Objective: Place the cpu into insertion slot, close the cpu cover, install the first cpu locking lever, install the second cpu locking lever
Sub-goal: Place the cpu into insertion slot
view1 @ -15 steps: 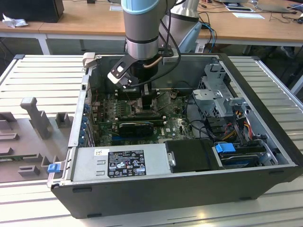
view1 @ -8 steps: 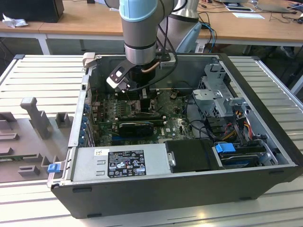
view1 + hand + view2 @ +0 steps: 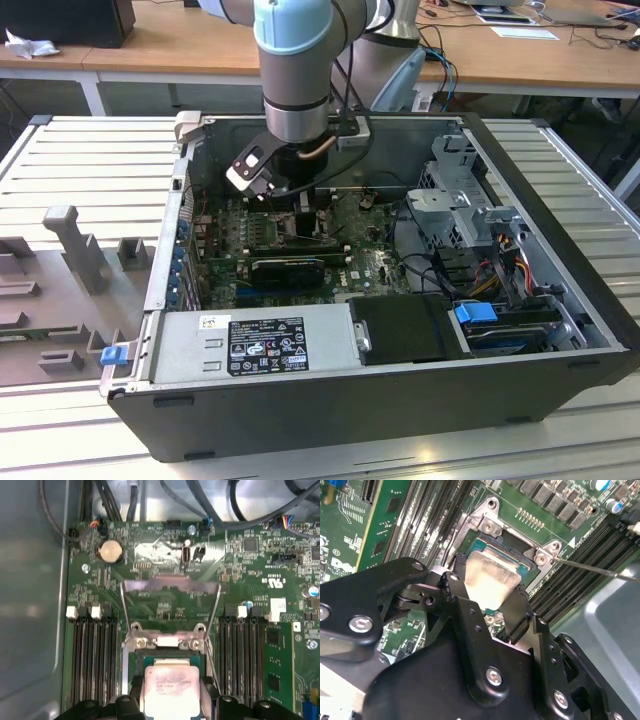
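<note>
Motherboard point(image 3: 250, 565) backdrop; claw point(image 3: 487, 594) grips cpu point(image 3: 171, 687), insertion slot point(image 3: 165, 656) mostly hidden.

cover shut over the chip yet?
No: in the first wrist view the cover stands swung up and the chip shows its bare metal top.

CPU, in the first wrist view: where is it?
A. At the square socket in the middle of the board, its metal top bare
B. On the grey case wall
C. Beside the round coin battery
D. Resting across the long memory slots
A: the cpu sits at the insertion slot with its silvery top uncovered. The memory slots flank the socket, and the coin battery lies well away from it.
</note>
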